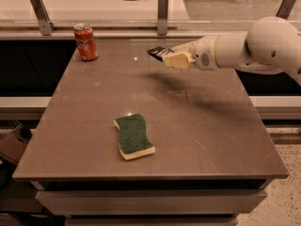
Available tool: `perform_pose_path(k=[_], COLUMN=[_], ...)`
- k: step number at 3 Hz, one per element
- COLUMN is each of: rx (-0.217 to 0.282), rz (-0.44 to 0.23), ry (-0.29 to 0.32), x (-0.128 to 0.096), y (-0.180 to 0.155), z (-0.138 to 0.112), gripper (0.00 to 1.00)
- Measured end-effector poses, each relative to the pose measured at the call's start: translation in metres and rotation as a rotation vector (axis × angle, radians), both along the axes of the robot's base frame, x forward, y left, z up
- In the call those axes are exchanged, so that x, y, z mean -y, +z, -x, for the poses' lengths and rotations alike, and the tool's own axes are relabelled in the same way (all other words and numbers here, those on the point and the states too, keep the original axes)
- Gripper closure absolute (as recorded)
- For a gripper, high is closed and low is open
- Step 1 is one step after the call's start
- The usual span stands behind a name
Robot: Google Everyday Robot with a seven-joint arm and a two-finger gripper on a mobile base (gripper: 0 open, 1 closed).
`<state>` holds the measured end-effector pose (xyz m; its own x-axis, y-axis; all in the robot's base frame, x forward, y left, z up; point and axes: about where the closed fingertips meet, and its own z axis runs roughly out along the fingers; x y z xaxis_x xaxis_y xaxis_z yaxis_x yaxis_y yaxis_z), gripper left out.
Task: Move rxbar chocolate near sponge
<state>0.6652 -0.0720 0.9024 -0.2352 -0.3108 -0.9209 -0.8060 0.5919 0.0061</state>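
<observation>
The sponge (134,136), dark green on top over pale yellow foam, lies on the table (211,126) left of centre, toward the front. My gripper (170,58) reaches in from the right and hangs above the far middle of the table. It is shut on the rxbar chocolate (158,52), a small flat black wrapper that sticks out to the left between the cream fingers (178,60). The bar is lifted off the surface, well behind and to the right of the sponge.
An orange-red soda can (86,42) stands upright at the far left corner of the table. A glass rail with metal posts (162,7) runs behind the far edge. My white arm (254,48) spans the far right side.
</observation>
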Motion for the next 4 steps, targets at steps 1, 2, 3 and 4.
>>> perform_pose_path(k=[1,2,3,4], rx=[-0.007,-0.014,-0.024,-0.042], rz=[0.013,0.019,0.023,0.02], ry=[-0.034,-0.067,-0.101,-0.138], x=[0.016,0.028,0.039,0.05], y=[0.007,0.008,0.003,-0.005], z=[0.034,0.068,0.1,0.129], gripper=[1.0,1.0,1.0,1.0])
